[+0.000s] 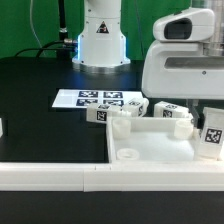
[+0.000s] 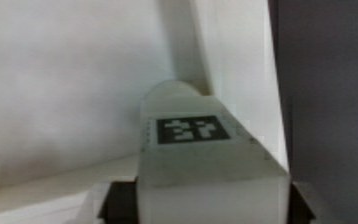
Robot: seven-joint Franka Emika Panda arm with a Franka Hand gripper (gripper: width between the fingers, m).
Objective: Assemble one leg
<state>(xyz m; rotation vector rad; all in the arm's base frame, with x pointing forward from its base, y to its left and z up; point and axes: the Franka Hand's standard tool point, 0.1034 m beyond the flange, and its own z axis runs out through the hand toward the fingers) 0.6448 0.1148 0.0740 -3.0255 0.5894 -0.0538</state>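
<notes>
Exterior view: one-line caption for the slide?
Franka gripper at the exterior view's right, a tagged leg below it over the white panel; more legs and the marker board behind.

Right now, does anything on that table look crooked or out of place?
Nothing looks broken or spilled. Loose legs lie jumbled at odd angles behind the white panel, not lined up. The claw holds a tagged leg close over the panel.
</notes>
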